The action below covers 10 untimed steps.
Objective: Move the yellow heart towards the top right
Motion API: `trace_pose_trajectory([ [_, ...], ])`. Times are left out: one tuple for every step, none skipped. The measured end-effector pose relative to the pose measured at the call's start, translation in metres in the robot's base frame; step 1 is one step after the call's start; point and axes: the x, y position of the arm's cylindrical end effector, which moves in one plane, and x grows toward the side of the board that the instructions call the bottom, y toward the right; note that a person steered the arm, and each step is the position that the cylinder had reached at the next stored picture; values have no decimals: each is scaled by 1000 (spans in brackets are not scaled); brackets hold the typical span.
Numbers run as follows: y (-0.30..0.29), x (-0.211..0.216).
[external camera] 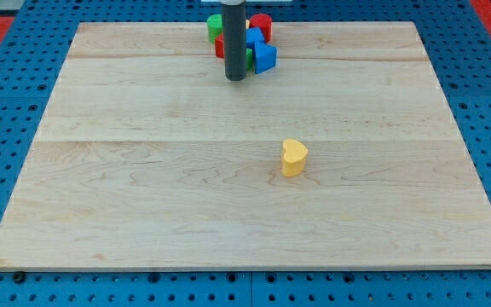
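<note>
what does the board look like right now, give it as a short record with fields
surface: wooden board on a blue pegboard
my tip: near the view's top centre, against the cluster of blocks
cluster: green block, red block, blue blocks, packed together at the top edge, partly hidden by the rod
yellow heart: alone, right of centre, below and to the right of my tip, not touched
task state: heart not yet near the top right

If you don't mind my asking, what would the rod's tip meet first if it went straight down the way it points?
My tip already sits at the wooden board, so it would meet that first, beside the block cluster and far from the yellow heart.
</note>
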Motion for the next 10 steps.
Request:
trace_pose_trajectory([
  [0,67],
  [3,134],
  [27,178],
  [70,173],
  [94,153],
  [133,126],
  [146,97],
  [146,65],
  [146,34],
  [150,4],
])
